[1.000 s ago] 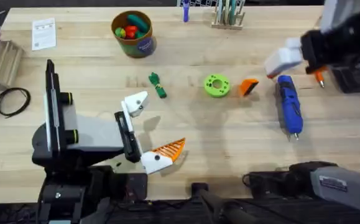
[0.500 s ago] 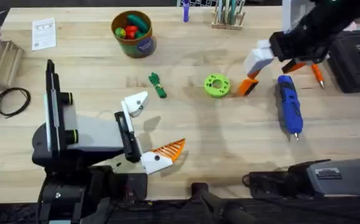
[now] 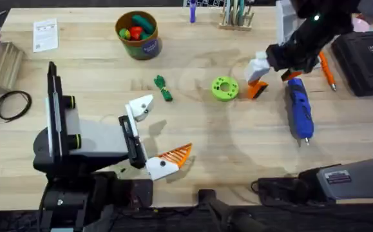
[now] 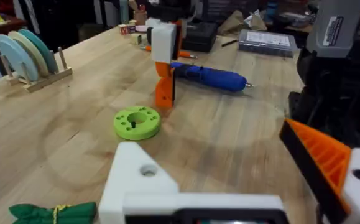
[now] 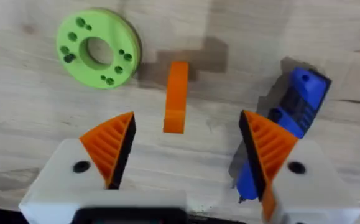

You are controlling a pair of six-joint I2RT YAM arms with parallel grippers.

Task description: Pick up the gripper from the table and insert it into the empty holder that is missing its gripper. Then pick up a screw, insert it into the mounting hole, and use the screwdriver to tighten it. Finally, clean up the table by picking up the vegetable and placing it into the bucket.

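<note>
Now the right arm's gripper (image 5: 186, 149) hangs over the small flat orange plastic wedge-shaped gripper finger (image 5: 175, 96), its white fingers with orange ribbed pads (image 5: 111, 146) spread wide on either side of the piece and touching nothing. That loose finger (image 3: 257, 89) lies toward the right end of the wooden desk (image 3: 238, 148), between the round lime-green plastic disc (image 3: 224, 88) and the blue pen-shaped electric screwdriver (image 3: 299, 108).

The piece looks light, stiff and thin, standing on a narrow edge, so it would likely tip or skid if one pad reached it first. A centred pinch across its two broad flat faces, near the middle of its length, seems the safest hold; the smooth plastic may slip if taken at a corner.

The left arm's gripper (image 3: 154, 138), near the front edge, carries one orange ribbed finger (image 3: 175, 154) while its other white angular plastic holder (image 3: 141, 106) sits bare; its jaws stand apart, grasping nothing. The small dark green leafy toy vegetable (image 3: 163, 87) lies left of the disc, and the round brown bucket with a teal label (image 3: 138, 33) stands near the back edge.
</note>
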